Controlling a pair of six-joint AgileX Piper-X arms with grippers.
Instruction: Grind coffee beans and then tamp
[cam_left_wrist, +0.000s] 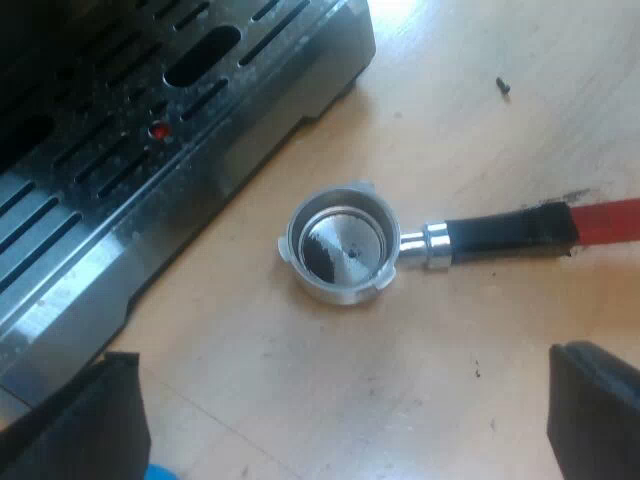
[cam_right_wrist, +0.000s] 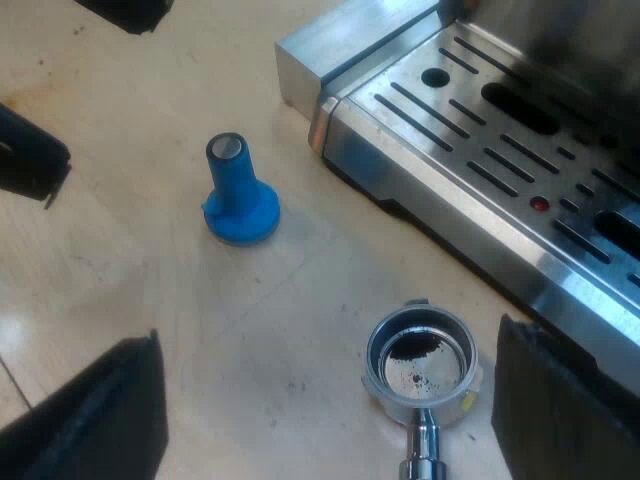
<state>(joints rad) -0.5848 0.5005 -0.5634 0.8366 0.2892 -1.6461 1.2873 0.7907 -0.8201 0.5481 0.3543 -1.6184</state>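
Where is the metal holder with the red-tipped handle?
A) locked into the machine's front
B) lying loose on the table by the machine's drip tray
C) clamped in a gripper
B: the metal holder rests on the wooden table beside the espresso machine's drip tray, nothing gripping it.

Bright light is washing the wooden surface (cam_left_wrist: 450, 130) pale (nearly white beside the espresso machine (cam_left_wrist: 200, 150)), whose steel is glinting.

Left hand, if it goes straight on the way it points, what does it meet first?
Probably the holder, lying loose on the table ahead of the open hand; depth is unclear, so it could touch bare table just short of it.
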